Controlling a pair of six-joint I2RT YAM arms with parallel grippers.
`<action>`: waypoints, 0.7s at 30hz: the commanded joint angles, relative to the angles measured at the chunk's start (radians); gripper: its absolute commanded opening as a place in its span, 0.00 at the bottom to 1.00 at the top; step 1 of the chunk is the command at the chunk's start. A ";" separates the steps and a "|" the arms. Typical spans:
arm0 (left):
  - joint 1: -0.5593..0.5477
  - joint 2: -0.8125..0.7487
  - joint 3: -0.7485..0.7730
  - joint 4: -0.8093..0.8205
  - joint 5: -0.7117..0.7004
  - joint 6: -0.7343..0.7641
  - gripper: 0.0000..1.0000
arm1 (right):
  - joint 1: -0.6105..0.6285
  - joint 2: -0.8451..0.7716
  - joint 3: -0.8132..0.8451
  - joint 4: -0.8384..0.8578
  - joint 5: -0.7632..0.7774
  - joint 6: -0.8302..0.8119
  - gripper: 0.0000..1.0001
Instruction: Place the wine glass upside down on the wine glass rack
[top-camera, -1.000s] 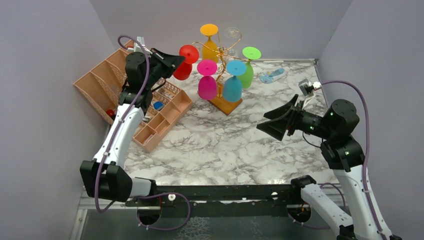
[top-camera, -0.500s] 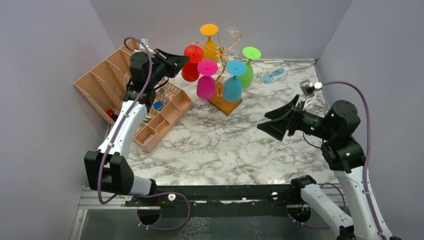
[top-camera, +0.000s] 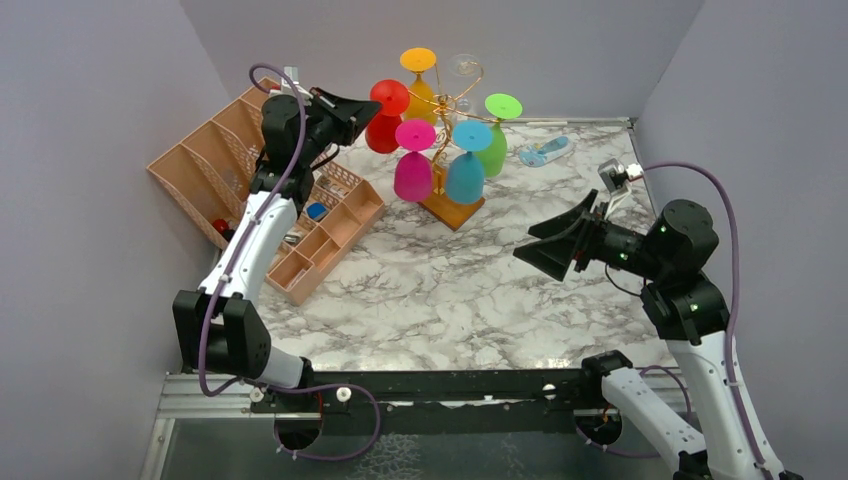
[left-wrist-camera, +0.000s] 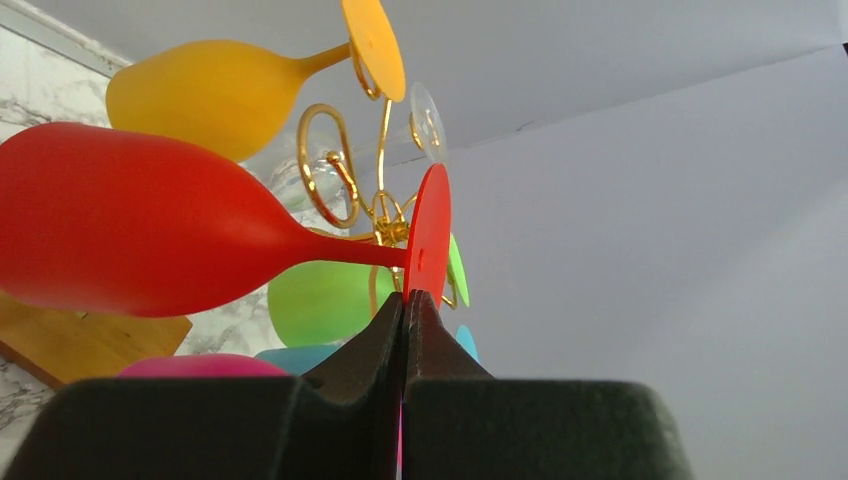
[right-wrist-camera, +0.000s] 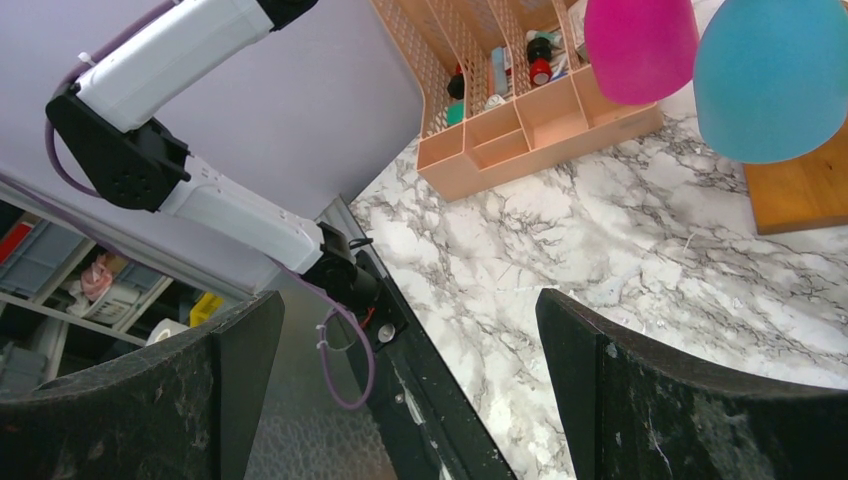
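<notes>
My left gripper (top-camera: 362, 106) is shut on the foot of a red wine glass (top-camera: 384, 118), holding it upside down at the left side of the gold wire rack (top-camera: 452, 98). In the left wrist view the red glass (left-wrist-camera: 160, 235) lies sideways; my gripper (left-wrist-camera: 405, 300) pinches the edge of its round foot beside a gold scroll arm (left-wrist-camera: 330, 165). Orange (top-camera: 418, 85), pink (top-camera: 413, 160), blue (top-camera: 466, 165), green (top-camera: 494, 135) and a clear glass hang on the rack. Its wooden base (top-camera: 455, 210) sits on the marble. My right gripper (top-camera: 535, 245) is open and empty over the table's right side.
A peach mesh organiser (top-camera: 255, 195) with small items lies at the left, under my left arm. A pale blue object (top-camera: 545, 152) lies at the back right. Grey walls close in on three sides. The black rail (top-camera: 440, 385) runs along the near edge.
My left gripper has carried the red glass slightly to the right, closer to the rack's scroll arms. The right arm has not moved.
</notes>
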 joint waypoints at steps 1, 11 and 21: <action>-0.009 0.015 0.075 0.050 0.025 -0.003 0.00 | 0.005 0.002 -0.003 0.010 0.017 0.006 1.00; -0.034 0.037 0.103 0.054 0.010 0.010 0.00 | 0.005 0.009 -0.009 0.014 0.016 0.005 1.00; -0.056 0.060 0.125 0.062 -0.010 0.015 0.00 | 0.005 0.006 -0.008 0.011 0.018 -0.001 1.00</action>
